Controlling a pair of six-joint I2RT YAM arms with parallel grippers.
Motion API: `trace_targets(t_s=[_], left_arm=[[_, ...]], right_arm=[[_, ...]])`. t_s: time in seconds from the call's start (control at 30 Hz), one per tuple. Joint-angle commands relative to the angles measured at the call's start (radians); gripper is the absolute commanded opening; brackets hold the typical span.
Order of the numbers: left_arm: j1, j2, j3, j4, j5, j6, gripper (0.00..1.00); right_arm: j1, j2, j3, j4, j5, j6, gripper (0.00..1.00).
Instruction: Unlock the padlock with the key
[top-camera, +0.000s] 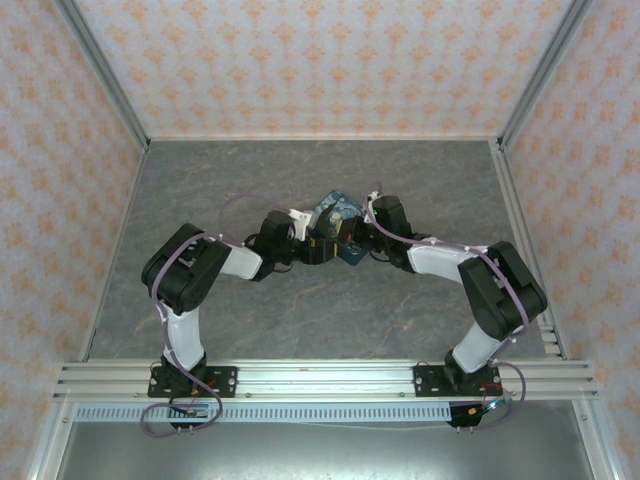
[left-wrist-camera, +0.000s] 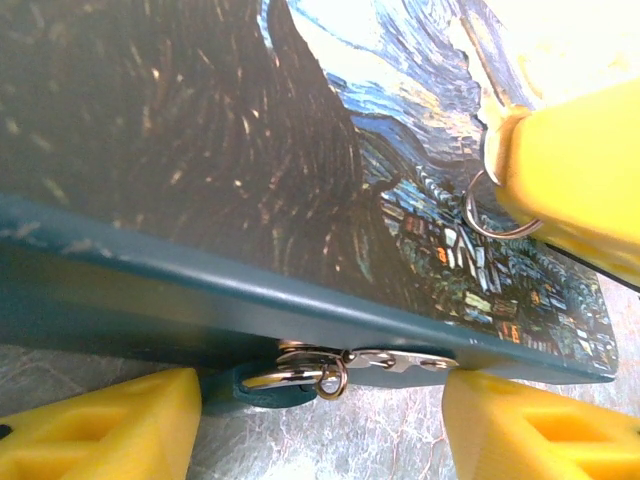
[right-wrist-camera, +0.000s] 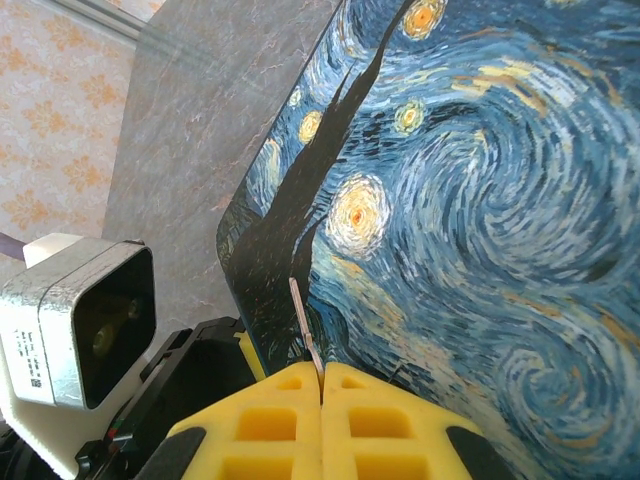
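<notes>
Yellow fingers (left-wrist-camera: 100, 435) of the left gripper (left-wrist-camera: 320, 415) sit closest, spread wide apart low over the table (left-wrist-camera: 330, 455) and gripping nothing. Between them, just under the front edge of the tin (left-wrist-camera: 200, 180), is the padlock (left-wrist-camera: 232, 390). Its small dark teal body lies nearer the left-hand finger, and its metal loop (left-wrist-camera: 285, 374) sits beside a silver fitting (left-wrist-camera: 400, 360) on the tin's edge. A small ring (left-wrist-camera: 333, 381) hangs at that loop.

The right gripper (right-wrist-camera: 322, 385) has its 2 fingers pressed flat together on the key (right-wrist-camera: 304, 320). The thin blade sticks out past the tips, close to the painted lid; I cannot tell whether it touches. Seen from the left wrist, a right finger sits over the lid's far corner with a wire ring (left-wrist-camera: 488, 208) at its tip. From above, both arms meet at mid-table, the left gripper on the tin's left and the right gripper on its right.
</notes>
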Motion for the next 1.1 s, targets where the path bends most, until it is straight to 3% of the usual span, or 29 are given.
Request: trace_targets(t_s=[0.0, 1.07], left_arm=[[-0.015, 0.053, 0.017, 0.003, -0.015, 0.02, 0.63], [-0.076, 0.039, 0.009, -0.018, -0.099, -0.035, 0.41]], right_arm=[[0.014, 0.038, -0.022, -0.057, 0.01, -0.016, 0.0], [0.03, 0.032, -0.025, -0.041, 0.017, -0.008, 0.0]])
